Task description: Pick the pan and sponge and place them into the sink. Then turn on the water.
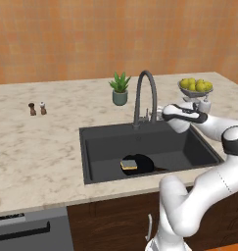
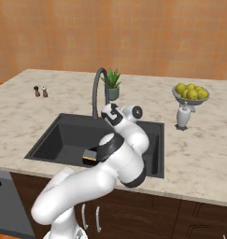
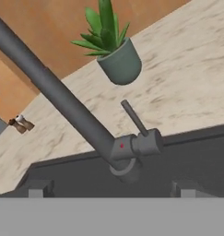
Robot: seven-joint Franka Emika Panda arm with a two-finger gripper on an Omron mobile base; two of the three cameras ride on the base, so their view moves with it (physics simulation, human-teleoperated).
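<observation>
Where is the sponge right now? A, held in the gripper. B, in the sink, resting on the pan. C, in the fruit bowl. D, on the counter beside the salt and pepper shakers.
B: the sponge lies on the black pan at the bottom of the sink, while the open gripper is up by the faucet.

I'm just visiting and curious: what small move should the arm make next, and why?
Probably ease forward to the faucet's lever. The pan and sponge already lie in the sink, no water runs, and the open jaws face that lever.
</observation>
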